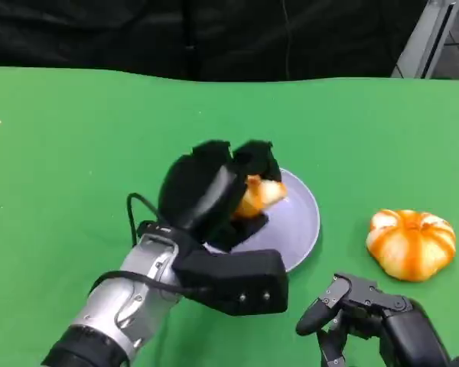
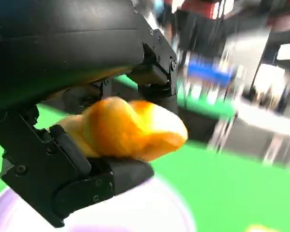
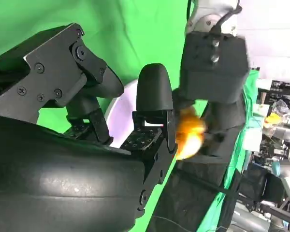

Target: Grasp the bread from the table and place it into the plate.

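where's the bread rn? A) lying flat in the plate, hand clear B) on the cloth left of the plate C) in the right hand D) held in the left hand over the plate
D: the left hand grips the bread in its fingers above the plate.

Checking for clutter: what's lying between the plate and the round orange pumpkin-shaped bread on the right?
Nothing: the head view shows bare green table between the plate and that bread.

Orange-and-white striped pumpkin-shaped bun (image 1: 411, 243), green table (image 1: 69, 153), dark backdrop (image 1: 214, 34)
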Available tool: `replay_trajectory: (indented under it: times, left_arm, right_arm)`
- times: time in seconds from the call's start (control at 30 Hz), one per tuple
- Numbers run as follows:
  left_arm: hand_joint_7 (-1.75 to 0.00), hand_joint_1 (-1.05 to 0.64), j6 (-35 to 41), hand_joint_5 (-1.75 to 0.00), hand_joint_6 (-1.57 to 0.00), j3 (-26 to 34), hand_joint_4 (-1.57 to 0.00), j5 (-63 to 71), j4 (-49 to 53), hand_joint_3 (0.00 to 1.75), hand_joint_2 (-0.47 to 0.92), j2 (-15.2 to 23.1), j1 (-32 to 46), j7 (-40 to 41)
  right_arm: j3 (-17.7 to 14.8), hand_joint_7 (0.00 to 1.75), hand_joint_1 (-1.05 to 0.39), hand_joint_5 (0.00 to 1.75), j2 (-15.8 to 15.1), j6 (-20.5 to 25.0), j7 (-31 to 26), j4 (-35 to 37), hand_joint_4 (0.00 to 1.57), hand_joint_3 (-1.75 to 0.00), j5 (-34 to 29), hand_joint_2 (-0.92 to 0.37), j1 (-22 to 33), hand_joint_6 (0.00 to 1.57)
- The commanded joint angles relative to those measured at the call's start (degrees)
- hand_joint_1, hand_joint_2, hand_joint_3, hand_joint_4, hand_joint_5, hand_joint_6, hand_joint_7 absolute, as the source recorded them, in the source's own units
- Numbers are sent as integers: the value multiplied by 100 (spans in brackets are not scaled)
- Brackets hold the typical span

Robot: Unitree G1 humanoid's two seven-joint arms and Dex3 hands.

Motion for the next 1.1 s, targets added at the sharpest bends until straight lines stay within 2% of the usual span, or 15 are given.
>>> replay_trajectory:
  times: [0.03,0.1,0.17,0.23,0.37,0.5,0.67,0.8,0.87,0.97,1.07,1.1]
  left_arm:
    - [-35,-41,596,-86,-39,-133,-24,-4,-363,34,84,137,-49,-1008]
    - [-18,-64,964,-35,-15,-236,-5,60,-516,35,90,186,-16,-1564]
    - [-10,-77,1209,-12,-5,-336,-1,99,-611,42,92,241,-5,-1970]
    - [-7,-84,1379,-3,-1,-415,0,93,-671,47,92,304,-4,-2327]
    - [0,-94,1629,0,0,-502,0,66,-787,57,92,406,4,-2875]
    - [0,-97,1625,0,0,-488,0,-83,-1006,59,92,611,99,-3278]
    - [0,-99,1365,0,0,-240,0,-385,-1594,61,92,963,476,-3269]
    - [-2,-90,782,0,-4,274,-1,-870,-2214,57,92,1184,1092,-2807]
    - [-4,-82,544,-2,-8,532,-3,-1146,-2362,51,92,1159,1407,-2540]
    - [-8,-64,33,-10,-17,900,-15,-1564,-2468,36,92,1059,1985,-1997]
    - [-8,-61,-108,-12,-19,957,-17,-1611,-2445,33,92,1044,2059,-1911]
    - [-8,-61,-566,-12,-19,1182,-17,-1998,-2491,33,92,982,2360,-1726]
  right_arm:
    - [-8,133,2,168,-4,103,-27,-139,73,-124,5,-45,43,74]
    - [-3,133,3,168,-4,120,-16,-165,73,-125,34,-45,52,74]
    - [-2,134,3,168,-2,131,-22,-173,73,-125,45,-44,65,74]
    - [-6,134,3,168,-6,128,-25,-166,73,-126,46,-44,66,74]
    - [-17,133,3,168,-26,119,-25,-158,73,-126,24,-44,53,74]
    - [-23,133,3,168,-21,161,-16,-177,74,-125,43,-44,50,74]
    - [-33,132,3,168,2,162,-21,-162,74,-124,76,-45,26,74]
    - [-21,133,3,167,16,180,-19,-148,74,-125,88,-44,13,74]
    - [-11,133,3,167,25,184,-27,-125,74,-125,80,-44,7,74]
    - [-1,134,3,168,6,102,-17,-66,73,-126,77,-44,-2,74]
    - [0,135,3,168,3,90,-17,-58,73,-126,77,-44,-3,74]
    - [12,135,3,168,20,67,-39,-40,73,-126,67,-44,0,74]
